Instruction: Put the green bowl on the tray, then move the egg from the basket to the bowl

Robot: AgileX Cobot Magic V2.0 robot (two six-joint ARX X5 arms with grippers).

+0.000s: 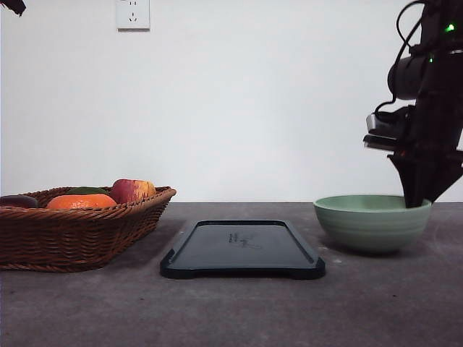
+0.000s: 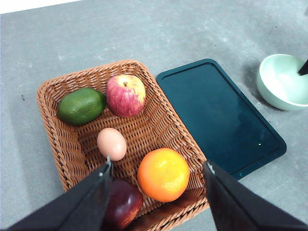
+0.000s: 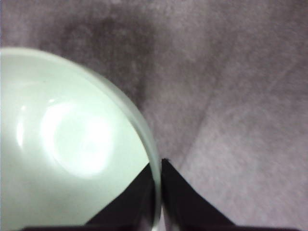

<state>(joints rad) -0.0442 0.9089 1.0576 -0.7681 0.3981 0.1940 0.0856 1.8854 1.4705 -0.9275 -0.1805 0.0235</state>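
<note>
The green bowl (image 1: 370,221) stands on the table at the right, beside the black tray (image 1: 242,249) and not on it. My right gripper (image 1: 418,202) comes down onto the bowl's right rim. In the right wrist view its fingers (image 3: 179,197) are shut on the rim of the green bowl (image 3: 72,144), one inside and one outside. The pale egg (image 2: 111,143) lies in the wicker basket (image 2: 62,149), which sits at the left (image 1: 79,231). My left gripper (image 2: 156,192) hangs open above the basket, holding nothing.
In the basket lie a red apple (image 2: 125,95), an avocado (image 2: 81,105), an orange (image 2: 163,174) and a dark red fruit (image 2: 122,204). The tray (image 2: 219,118) lies between basket and bowl (image 2: 284,82). A wall with a socket (image 1: 133,14) stands behind the table.
</note>
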